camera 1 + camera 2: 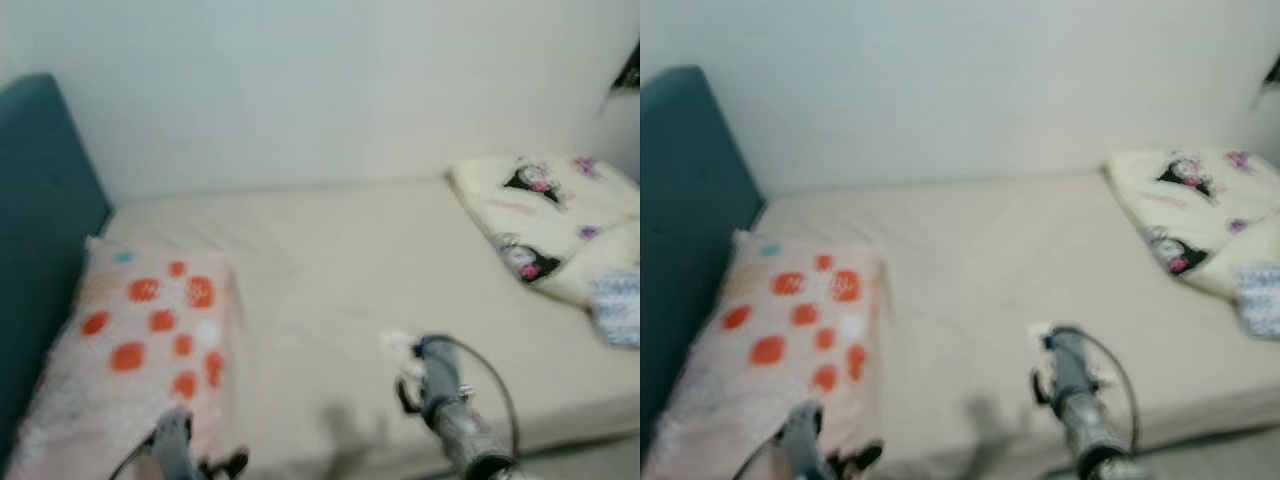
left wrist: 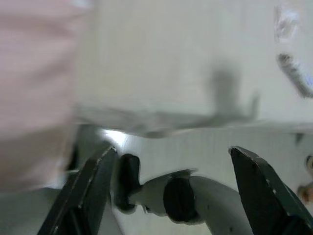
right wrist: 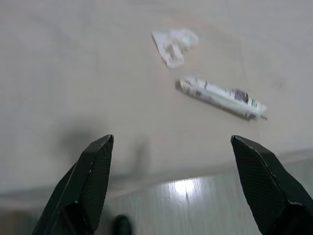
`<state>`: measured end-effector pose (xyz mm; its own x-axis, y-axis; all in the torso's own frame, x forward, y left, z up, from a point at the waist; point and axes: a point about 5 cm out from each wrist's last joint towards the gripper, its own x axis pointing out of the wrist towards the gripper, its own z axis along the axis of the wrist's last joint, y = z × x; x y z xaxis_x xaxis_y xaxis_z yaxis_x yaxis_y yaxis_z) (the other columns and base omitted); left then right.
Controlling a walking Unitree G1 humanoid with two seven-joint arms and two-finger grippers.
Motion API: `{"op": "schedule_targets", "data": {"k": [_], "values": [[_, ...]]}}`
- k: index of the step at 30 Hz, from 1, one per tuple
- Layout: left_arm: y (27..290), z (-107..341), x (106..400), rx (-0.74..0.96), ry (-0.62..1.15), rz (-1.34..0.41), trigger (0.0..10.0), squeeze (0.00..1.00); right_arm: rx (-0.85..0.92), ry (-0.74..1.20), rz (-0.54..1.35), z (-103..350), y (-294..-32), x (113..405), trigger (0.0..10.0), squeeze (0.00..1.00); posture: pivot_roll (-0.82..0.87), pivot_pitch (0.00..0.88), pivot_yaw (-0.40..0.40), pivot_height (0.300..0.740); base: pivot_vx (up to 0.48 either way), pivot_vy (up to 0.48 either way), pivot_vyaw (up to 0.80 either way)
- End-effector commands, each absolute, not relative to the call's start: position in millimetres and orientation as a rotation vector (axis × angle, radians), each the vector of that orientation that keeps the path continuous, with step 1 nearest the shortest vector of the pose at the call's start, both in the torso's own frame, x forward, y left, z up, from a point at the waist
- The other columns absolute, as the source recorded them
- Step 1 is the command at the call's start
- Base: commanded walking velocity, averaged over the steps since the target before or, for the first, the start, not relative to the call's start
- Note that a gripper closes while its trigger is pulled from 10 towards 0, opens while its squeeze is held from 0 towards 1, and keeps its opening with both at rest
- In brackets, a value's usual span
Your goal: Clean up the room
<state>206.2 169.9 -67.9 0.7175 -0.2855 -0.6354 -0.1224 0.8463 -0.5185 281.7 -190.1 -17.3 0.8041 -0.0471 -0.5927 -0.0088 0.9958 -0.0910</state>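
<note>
We found the right gripper (image 3: 171, 188) spread wide, empty, a white tube (image 3: 222, 97) and crumpled wrapper (image 3: 173, 45) lying ahead of its jaws on the bed (image 3: 73, 73); the left gripper (image 2: 171, 191) likewise spread.

Orange-spotted pink pillow (image 1: 130, 350); teal headboard (image 1: 40, 200); beige bed (image 1: 340, 280).

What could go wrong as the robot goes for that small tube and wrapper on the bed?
The tube lies flat on the soft sheet, so the open right pincer may press it in or roll it away rather than grip it.
The wrapper sits just beside the tube and could be nudged away or caught along with it.
The head views are blurred, so aim may be off.
</note>
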Motion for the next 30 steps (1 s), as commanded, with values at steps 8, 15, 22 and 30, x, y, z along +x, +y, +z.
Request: {"op": "schedule_targets", "data": {"k": [8,15,22,30], "values": [[152,-36,253,-0.586,0.599,-0.212,10.0,0.0,-0.054,0.612,0.001,-16,-191,282,10.0,0.0,-0.1,0.075,0.011,0.74,0.0,-0.48,0.0],[146,-24,267,-0.586,0.549,-0.25,10.0,0.0,-0.077,0.611,0.026,-15,-189,283,10.0,0.0,-0.1,0.076,0.012,0.74,0.0,-0.48,0.77],[132,-13,278,-0.581,0.509,-0.322,10.0,0.0,-0.089,0.613,0.013,-15,-190,283,10.0,0.0,-0.11,0.075,0.011,0.74,0.0,-0.48,0.77],[127,-8,286,-0.506,0.505,-0.318,10.0,0.0,-0.116,0.625,-0.06,-15,-198,283,10.0,0.0,-0.11,0.076,0.009,0.74,0.0,-0.276,0.1]]}}
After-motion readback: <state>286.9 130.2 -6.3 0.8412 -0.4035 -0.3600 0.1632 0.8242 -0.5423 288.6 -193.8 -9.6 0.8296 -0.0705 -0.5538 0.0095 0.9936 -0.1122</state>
